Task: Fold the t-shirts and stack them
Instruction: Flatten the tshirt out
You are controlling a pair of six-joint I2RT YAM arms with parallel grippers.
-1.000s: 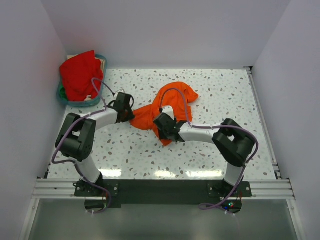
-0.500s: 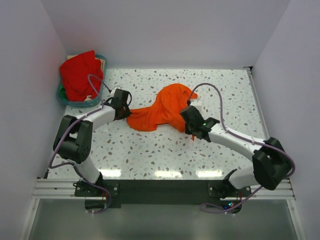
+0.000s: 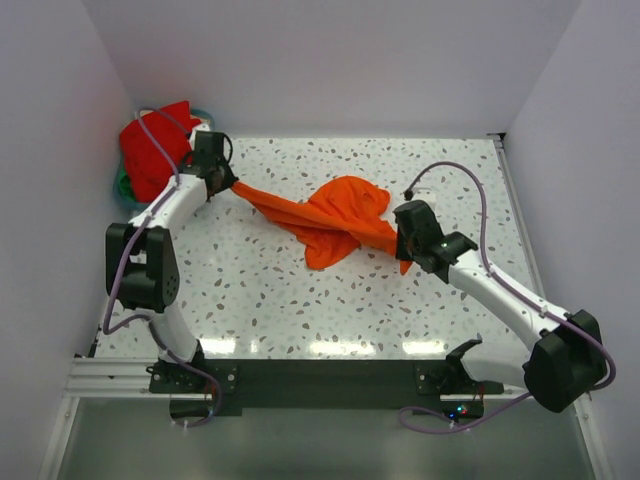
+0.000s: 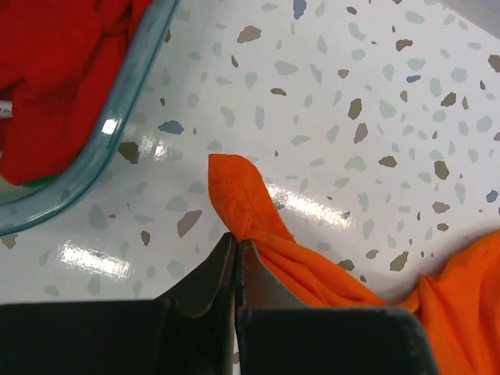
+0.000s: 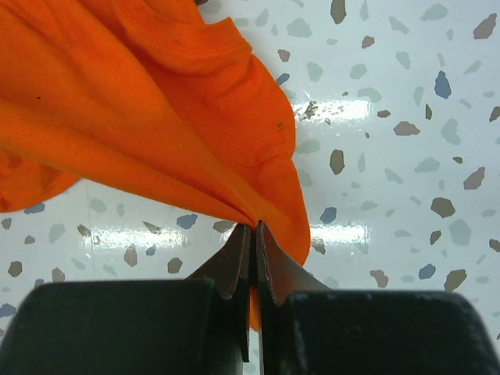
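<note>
Top external view: the orange t-shirt (image 3: 335, 215) runs stretched across the middle of the table (image 3: 280, 300), strung between your two grippers, with a bunched mass at its centre. The left gripper (image 3: 222, 180) has one end up beside the basket (image 3: 122, 188) of red clothes (image 3: 150, 150). The right gripper (image 3: 403, 240) has the other end, toward the right side.

Left wrist view: the jaws are pinched tight on a thin, twisted tip of fabric. A small point of cloth pokes out beyond them, near the basket rim. That bite looks slim to me, so pull gently.

Right wrist view: the jaws are closed on a gathered fold, with cloth fanning out beyond them. To spread the shirt well, I'd draw your two ends apart evenly, low over the table, and steer the left end clear of the basket.
</note>
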